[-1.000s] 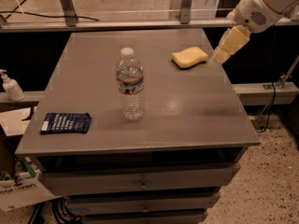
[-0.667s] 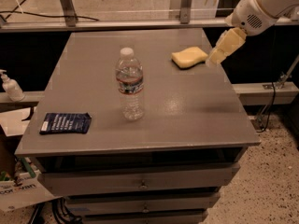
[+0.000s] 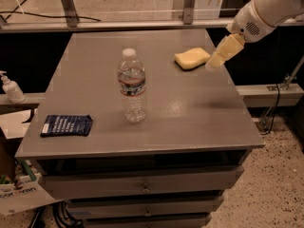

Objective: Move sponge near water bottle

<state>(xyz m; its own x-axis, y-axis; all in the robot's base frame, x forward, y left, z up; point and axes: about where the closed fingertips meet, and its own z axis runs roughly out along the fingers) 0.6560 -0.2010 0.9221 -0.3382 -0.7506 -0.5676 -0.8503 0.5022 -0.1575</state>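
Sponge is lying flat at the far right of the table. I am hanging my gripper just beside its right end, tilted down toward it, with the tip well above the tabletop. I cannot tell whether the tip is touching the foam. From here the gripper is reading as 1 yellowish padded mass, so I cannot tell whether it is standing wide or narrow. Nothing is showing in its grip.

The bottle is standing upright near the middle of the table, well apart from the sponge, toward the front and left. A dark blue packet is lying at the front left corner, out of the likely path.

I am judging 3 risks from here:
1. I am coming at the sponge from above, at a slant. If I am closing off-centre, I am likely nudging the foam away instead of getting around it.
2. The foam is soft. A shallow pinch on 1 corner is likely letting it fold and slip out on the way across.
3. The bottle is tall on a narrow base and looks light. If I am carrying the sponge in low or overshooting, I am risking tipping it and sending it rolling off the table.
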